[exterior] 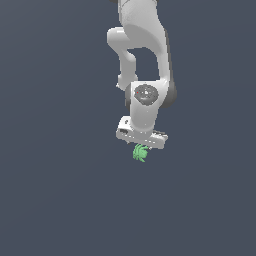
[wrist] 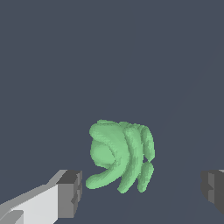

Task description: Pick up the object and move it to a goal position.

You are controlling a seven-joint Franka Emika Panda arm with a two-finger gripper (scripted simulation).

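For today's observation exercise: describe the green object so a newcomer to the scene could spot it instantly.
Start at the white robot arm against the plain dark grey background and follow it down to its gripper. The green object sits directly beneath, between the open fingers. It is the only coloured thing: a small bright lump of curled, leaf-like lobes.

The object (wrist: 120, 155) looks smooth, matt green (almost waxy), the tool (wrist: 140, 192) matt white with grey pads (wrist: 70, 192).
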